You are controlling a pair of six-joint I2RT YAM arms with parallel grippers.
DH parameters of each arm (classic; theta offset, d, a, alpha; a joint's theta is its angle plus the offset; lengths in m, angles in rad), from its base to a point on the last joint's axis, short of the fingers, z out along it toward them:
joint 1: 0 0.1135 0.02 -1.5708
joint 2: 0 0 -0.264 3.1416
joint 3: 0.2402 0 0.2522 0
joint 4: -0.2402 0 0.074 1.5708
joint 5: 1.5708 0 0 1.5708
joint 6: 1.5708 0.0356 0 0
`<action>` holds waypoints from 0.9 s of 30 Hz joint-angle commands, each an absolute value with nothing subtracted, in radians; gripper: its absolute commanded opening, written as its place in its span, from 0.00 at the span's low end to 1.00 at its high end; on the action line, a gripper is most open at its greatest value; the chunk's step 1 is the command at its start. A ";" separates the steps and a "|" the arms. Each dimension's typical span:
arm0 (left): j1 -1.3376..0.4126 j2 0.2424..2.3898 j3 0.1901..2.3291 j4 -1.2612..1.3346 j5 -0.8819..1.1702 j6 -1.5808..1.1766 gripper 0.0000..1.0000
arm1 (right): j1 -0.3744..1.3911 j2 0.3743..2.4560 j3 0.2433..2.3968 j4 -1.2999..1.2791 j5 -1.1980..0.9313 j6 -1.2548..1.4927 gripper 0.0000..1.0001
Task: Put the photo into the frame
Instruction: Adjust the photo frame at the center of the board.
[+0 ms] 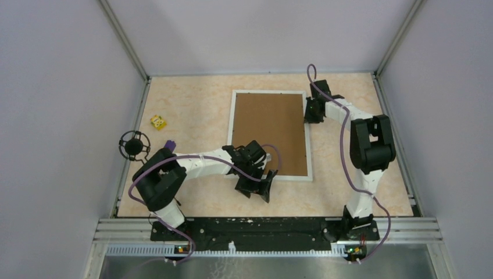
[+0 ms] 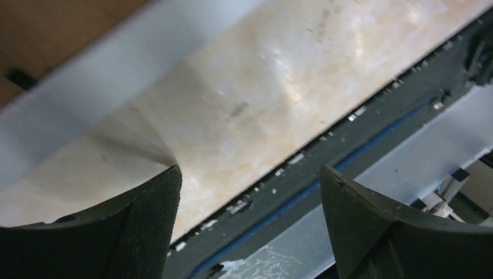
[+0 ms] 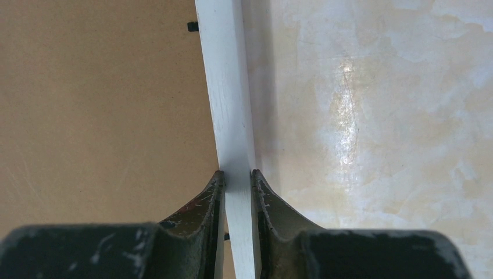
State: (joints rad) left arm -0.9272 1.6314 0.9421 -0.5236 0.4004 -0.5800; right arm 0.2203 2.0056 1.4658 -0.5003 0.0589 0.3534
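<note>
Sitting at the left edge of the pale marbled tabletop (image 1: 197,110) is a black round wire-caged object (image 1: 134,145), with a small purple piece (image 1: 169,143) just beside it and a small yellow block (image 1: 158,122) a little farther back. From its base at the near left, the white-and-black left arm (image 1: 197,164) stretches rightward toward the middle of the tabletop. The left gripper (image 1: 256,189) hangs at the near left corner of the large white rectangular picture frame (image 1: 268,92), its jaws spread wide with nothing between them. Its wrist view shows bare tabletop between the fingers, and the white bar crosses the upper left, apart from both. The frame lies flat in the middle of the tabletop, and a plain brown board (image 1: 270,133) fills its opening. A small black tab (image 3: 192,26) sits at the bar's inner edge on the board. On the frame's right bar, near the far corner, the right gripper (image 3: 237,177) is drawn in narrow and pinches the white bar. One finger presses it from the board side and the other from the tabletop side. Behind it the black-and-white right arm (image 1: 372,142) folds back to its base at the near right.
</note>
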 commanded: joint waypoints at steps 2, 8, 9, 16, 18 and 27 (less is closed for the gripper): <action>-0.796 1.721 1.023 -0.483 0.341 -0.532 0.91 | 0.207 1.865 1.178 -0.494 0.093 0.401 0.08; -0.555 1.831 1.157 -0.494 0.347 -0.465 0.94 | 0.239 1.609 0.869 -0.391 -0.087 0.497 0.00; -0.516 1.846 1.180 -0.501 0.350 -0.465 0.95 | 0.269 1.566 0.814 -0.367 -0.102 0.520 0.00; -0.371 1.863 1.251 -0.535 0.414 -0.451 0.98 | 0.463 1.271 0.586 -0.316 -0.196 0.658 0.20; -0.371 1.875 1.299 -0.572 0.409 -0.433 0.98 | 0.448 1.225 0.684 -0.409 -0.158 0.585 0.30; -0.373 1.813 1.251 -0.594 0.404 -0.414 0.98 | 0.029 1.492 1.084 -0.429 -0.244 0.435 0.78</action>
